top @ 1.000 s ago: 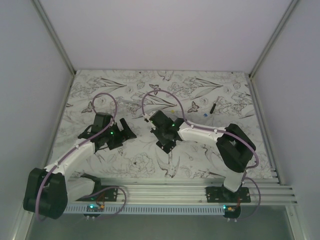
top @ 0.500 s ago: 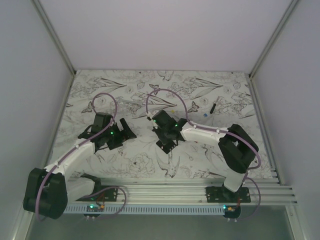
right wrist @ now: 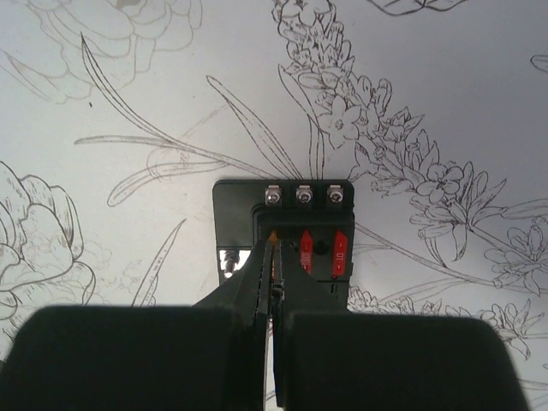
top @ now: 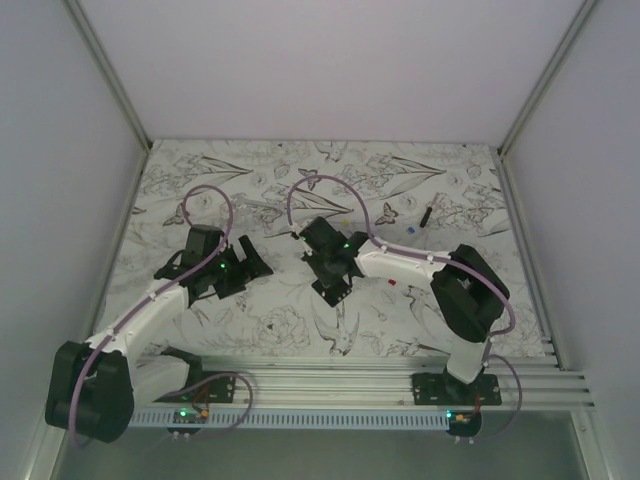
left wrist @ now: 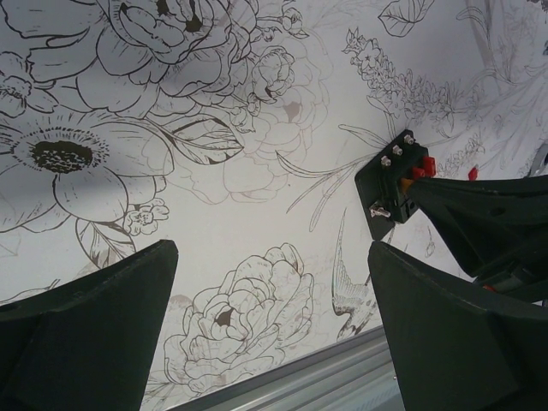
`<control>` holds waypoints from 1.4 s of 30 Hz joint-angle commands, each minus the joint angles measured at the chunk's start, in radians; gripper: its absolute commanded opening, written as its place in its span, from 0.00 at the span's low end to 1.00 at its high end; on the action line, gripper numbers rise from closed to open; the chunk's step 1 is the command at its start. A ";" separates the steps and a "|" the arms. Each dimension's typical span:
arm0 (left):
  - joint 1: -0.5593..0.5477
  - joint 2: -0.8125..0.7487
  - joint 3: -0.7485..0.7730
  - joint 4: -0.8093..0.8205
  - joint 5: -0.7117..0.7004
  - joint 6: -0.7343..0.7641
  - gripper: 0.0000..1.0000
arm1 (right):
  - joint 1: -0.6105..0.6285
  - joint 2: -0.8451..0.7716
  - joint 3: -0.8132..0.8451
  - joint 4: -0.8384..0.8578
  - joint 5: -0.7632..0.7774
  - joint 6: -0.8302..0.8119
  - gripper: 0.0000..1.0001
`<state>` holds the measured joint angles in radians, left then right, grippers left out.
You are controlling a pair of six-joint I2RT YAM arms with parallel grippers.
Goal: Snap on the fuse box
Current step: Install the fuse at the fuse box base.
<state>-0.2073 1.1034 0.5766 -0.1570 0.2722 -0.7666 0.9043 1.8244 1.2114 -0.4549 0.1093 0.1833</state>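
Note:
The fuse box (right wrist: 240,214) is a small black square box lying flat on the flowered table. It has three screws along its far edge and two red fuses (right wrist: 340,254) seated in it. It also shows in the top view (top: 334,289) and the left wrist view (left wrist: 390,184). My right gripper (right wrist: 274,244) is shut on a small orange fuse (right wrist: 272,233), with its tips at the box's left slot. In the top view the right gripper (top: 331,268) is right over the box. My left gripper (left wrist: 270,253) is open and empty, hanging left of the box (top: 250,262).
A short thin black bar (top: 425,215) and a tiny blue fuse (top: 411,229) lie at the back right. A loose red fuse (top: 390,281) lies right of the box. The metal rail (top: 350,380) runs along the near edge.
The right arm has shifted slightly over the fuse box, its elbow swaying right and back. The left arm has barely moved.

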 commanded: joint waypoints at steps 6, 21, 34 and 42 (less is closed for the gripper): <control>0.008 -0.040 -0.010 -0.005 0.029 -0.008 1.00 | 0.007 0.003 0.083 -0.165 -0.005 -0.067 0.09; 0.008 -0.037 -0.003 -0.005 0.035 0.002 1.00 | 0.001 0.005 0.116 -0.237 0.012 -0.052 0.24; 0.008 -0.039 -0.005 -0.005 0.039 0.004 1.00 | -0.002 0.048 0.117 -0.234 0.008 -0.053 0.20; 0.008 -0.038 -0.006 -0.005 0.039 0.004 1.00 | -0.002 0.059 0.113 -0.246 0.005 -0.048 0.09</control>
<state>-0.2073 1.0676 0.5766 -0.1570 0.2920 -0.7689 0.9062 1.8641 1.3151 -0.6823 0.1055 0.1253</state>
